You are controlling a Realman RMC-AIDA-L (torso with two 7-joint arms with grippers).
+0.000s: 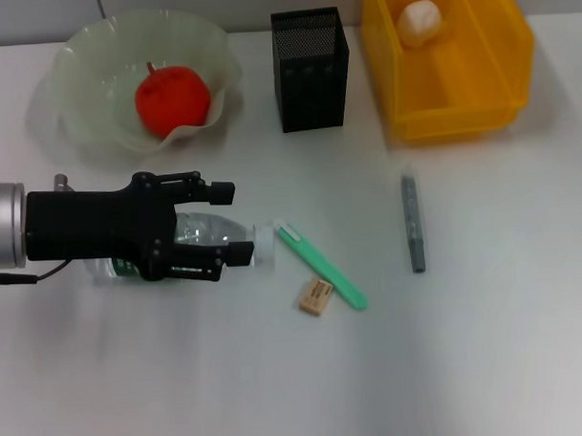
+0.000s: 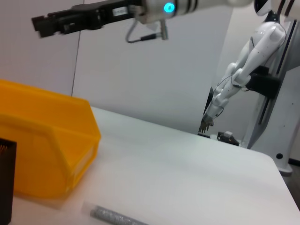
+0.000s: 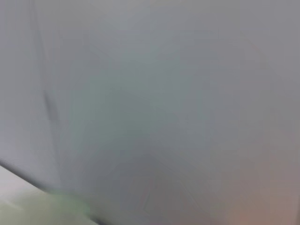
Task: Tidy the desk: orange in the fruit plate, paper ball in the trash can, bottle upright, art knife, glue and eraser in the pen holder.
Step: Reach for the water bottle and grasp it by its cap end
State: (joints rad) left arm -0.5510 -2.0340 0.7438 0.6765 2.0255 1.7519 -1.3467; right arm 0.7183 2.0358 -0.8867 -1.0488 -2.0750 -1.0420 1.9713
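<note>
White table (image 1: 487,364): matte, plain, spans the head view from 9 to 3 o'clock and down to 6. Pale wall (image 2: 154,75) stands behind its far edge. Beyond that edge stands a white jointed robot arm (image 2: 255,47) on a dark mount; a small dark-grey item (image 2: 228,137) sits near its foot.

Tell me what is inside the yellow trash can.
The trash can holds one paper ball, lying in its far corner nearest the pen holder. The rest of its floor shows bare; the near wall hides a strip.

Red-orange orange (image 1: 172,99), pale-green fruit plate (image 1: 80,72), yellow trash can (image 1: 487,72)
</note>
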